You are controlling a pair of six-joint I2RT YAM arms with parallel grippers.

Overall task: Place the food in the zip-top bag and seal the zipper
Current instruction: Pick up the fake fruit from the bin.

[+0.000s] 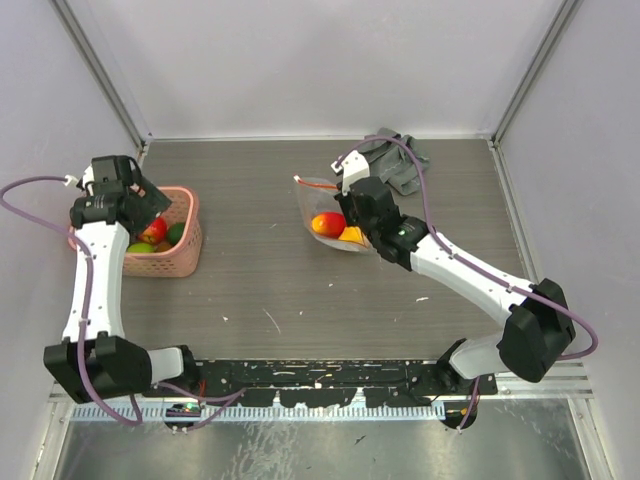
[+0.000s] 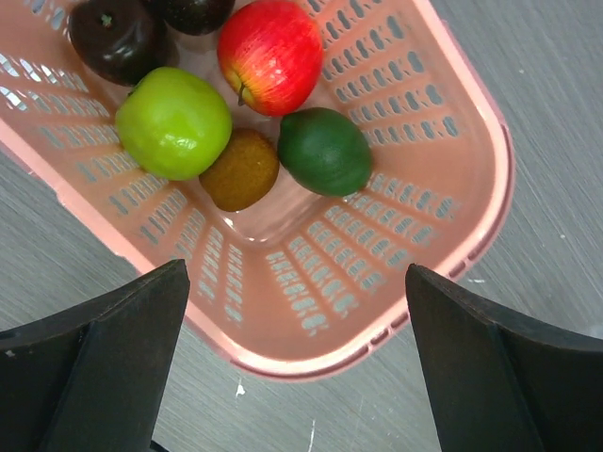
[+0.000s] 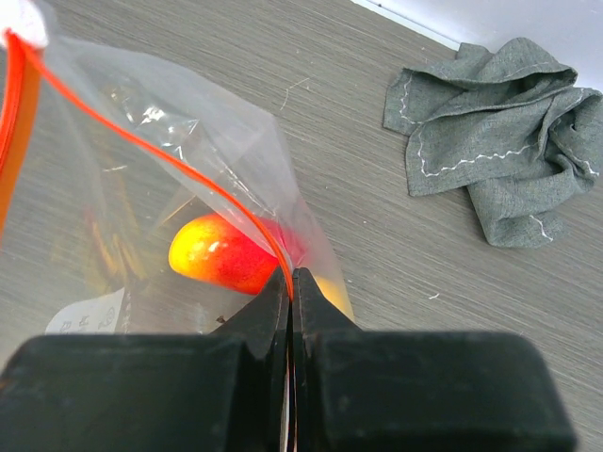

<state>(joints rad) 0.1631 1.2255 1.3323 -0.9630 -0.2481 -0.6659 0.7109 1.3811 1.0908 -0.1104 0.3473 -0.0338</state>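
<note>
The clear zip-top bag [image 1: 325, 215] lies mid-table with a red-yellow fruit [image 1: 327, 222] and an orange piece [image 1: 352, 236] inside. My right gripper [image 3: 291, 275] is shut on the bag's red-orange zipper [image 3: 160, 151] and holds the mouth edge up; the fruit [image 3: 221, 254] shows through the plastic. My left gripper [image 2: 297, 358] is open and empty above the near rim of the pink basket [image 2: 471, 217]. The basket holds a red apple [image 2: 270, 54], a green apple [image 2: 173, 122], a dark green fruit [image 2: 323, 151], a brown kiwi [image 2: 240, 169] and dark purple-brown fruit [image 2: 113, 38].
A crumpled grey cloth [image 1: 398, 160] lies at the back right, also in the right wrist view [image 3: 495, 132]. The pink basket [image 1: 185, 262] sits at the table's left side. Grey walls enclose the table on three sides.
</note>
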